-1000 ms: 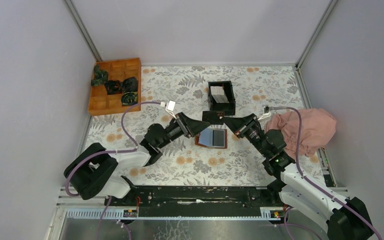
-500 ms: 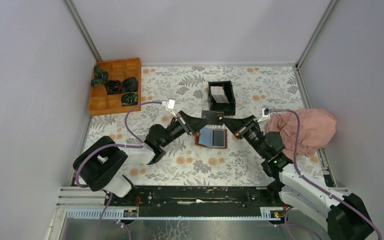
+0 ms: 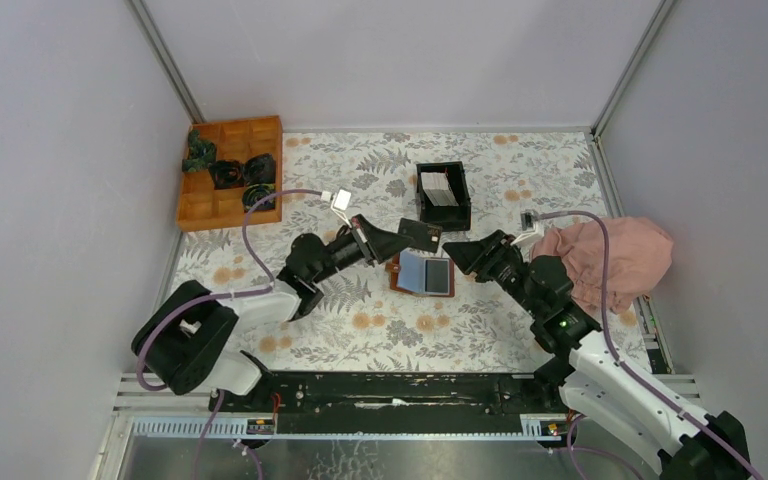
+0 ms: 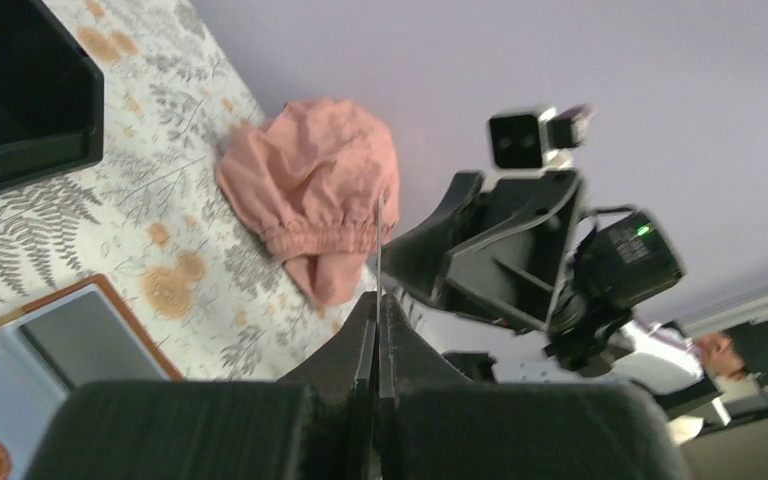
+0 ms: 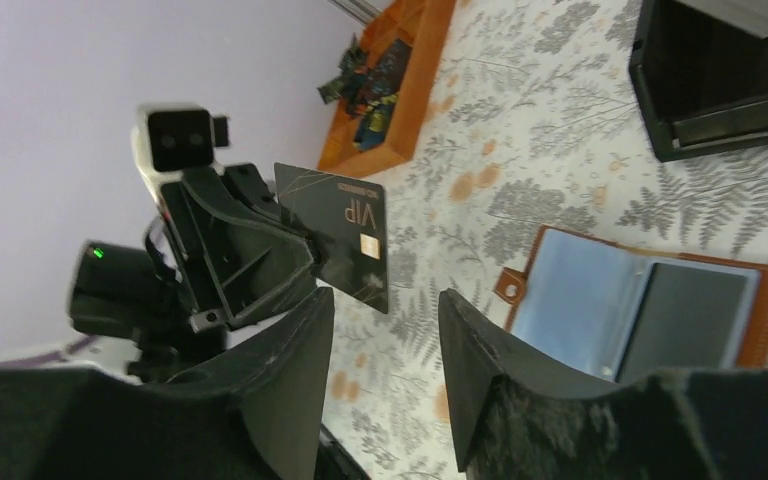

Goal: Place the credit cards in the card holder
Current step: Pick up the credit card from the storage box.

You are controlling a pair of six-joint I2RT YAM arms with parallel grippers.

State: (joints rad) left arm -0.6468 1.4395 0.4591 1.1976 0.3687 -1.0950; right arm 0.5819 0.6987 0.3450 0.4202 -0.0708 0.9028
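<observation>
A black credit card (image 5: 345, 238) with gold "VIP" lettering is pinched in my left gripper (image 3: 402, 238), which is shut on its edge; in the left wrist view the card (image 4: 380, 235) shows edge-on above the closed fingertips (image 4: 388, 312). The card holder (image 3: 423, 273) lies open on the table just below it, reddish-brown rim with bluish-grey pockets (image 5: 650, 310). My right gripper (image 3: 453, 254) is open and empty, a short way right of the card, its jaws (image 5: 385, 300) well apart. More pale credit cards (image 3: 438, 187) stand in the black box.
The black square box (image 3: 443, 195) stands behind the card holder. An orange wooden tray (image 3: 228, 172) with dark items sits at the far left. A pink cloth (image 3: 610, 258) lies at the right edge, beside my right arm.
The left gripper closed on the black card. The right gripper, shut on it before, opened. The card now tilts in the left gripper alone.
</observation>
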